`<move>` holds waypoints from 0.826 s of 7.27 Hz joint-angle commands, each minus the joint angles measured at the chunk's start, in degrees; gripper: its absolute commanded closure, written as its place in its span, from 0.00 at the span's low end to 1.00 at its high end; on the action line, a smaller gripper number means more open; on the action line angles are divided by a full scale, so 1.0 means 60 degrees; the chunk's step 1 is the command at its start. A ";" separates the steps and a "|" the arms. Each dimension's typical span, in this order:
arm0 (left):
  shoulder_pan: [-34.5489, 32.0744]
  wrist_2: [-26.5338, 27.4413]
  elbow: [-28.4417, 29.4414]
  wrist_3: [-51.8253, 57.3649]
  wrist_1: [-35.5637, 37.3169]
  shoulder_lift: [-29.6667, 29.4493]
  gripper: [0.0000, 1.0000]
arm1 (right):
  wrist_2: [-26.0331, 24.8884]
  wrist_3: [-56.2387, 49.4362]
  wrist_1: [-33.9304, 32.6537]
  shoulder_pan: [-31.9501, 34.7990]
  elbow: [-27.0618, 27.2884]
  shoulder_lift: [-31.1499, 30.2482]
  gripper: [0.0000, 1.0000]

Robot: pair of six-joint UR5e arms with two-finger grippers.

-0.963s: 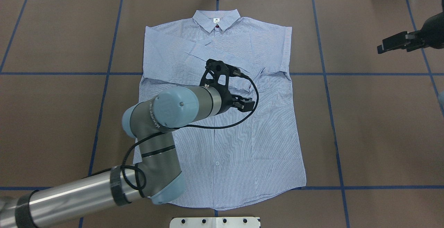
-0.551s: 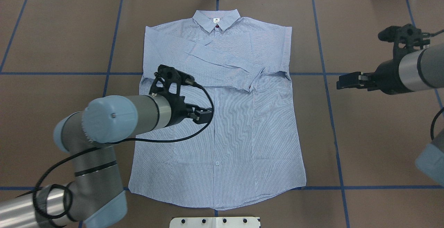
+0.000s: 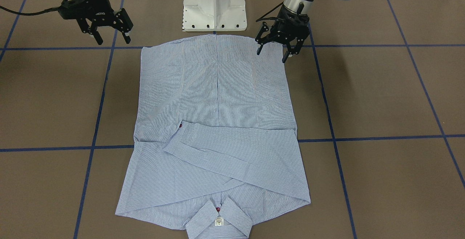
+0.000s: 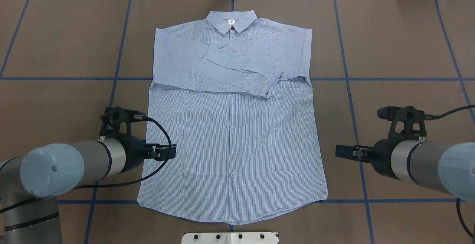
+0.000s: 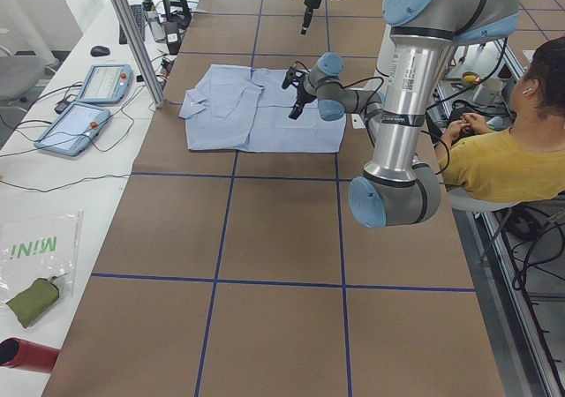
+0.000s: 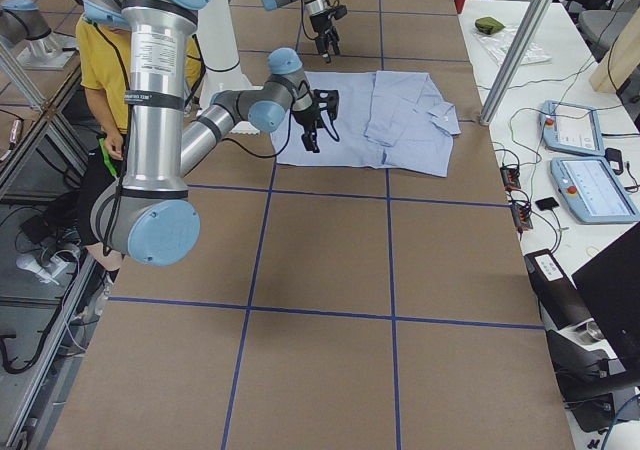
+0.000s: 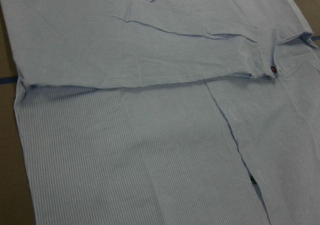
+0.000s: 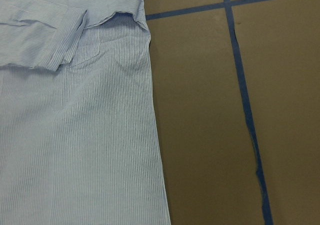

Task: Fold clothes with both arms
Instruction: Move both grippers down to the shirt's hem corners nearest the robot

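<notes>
Finding shirt (image 4: 230, 125) lying flat, front up, at the middle of the table (image 4: 408, 88), with collar (image 4: 231, 21) at 12 o'clock and hem (image 4: 232, 220) at 6 o'clock in the overhead view. Noting sleeves (image 4: 237, 68) already folded across the chest, one cuff (image 4: 274, 82) lying on top toward 3 o'clock.

Recording left gripper (image 3: 272, 54) hovering at about 8 o'clock of the garment, over its side edge, fingers spread and holding nothing; contact with the cloth not apparent. Recording right gripper (image 3: 113, 40) at about 4 o'clock, over bare table just off the opposite side edge, likewise spread and empty.

Judging the sleeve stage complete and the body fold in hand, with both grippers lining up on the lower half. Expecting the next move to call for lowering onto the hem corners at 7 and 5 o'clock, pinching both, and carrying the hem toward 12 o'clock at a matched pace, avoiding skew.
</notes>
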 commanded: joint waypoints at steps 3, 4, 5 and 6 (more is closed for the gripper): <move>0.1266 0.0143 -0.0015 -0.1803 0.0272 0.0849 0.01 | -0.0776 0.0487 0.0000 -0.0700 0.0037 -0.0038 0.00; 0.1427 0.0143 -0.0001 -0.2152 0.0694 0.0849 0.06 | -0.0791 0.0487 0.0000 -0.0700 0.0022 -0.0024 0.00; 0.1573 0.0143 0.0028 -0.2213 0.0771 0.0849 0.08 | -0.0834 0.0487 0.0000 -0.0700 0.0037 -0.0024 0.00; 0.1633 0.0143 0.0057 -0.2359 0.0786 0.0849 0.15 | -0.0835 0.0487 0.0000 -0.0714 0.0037 -0.0009 0.00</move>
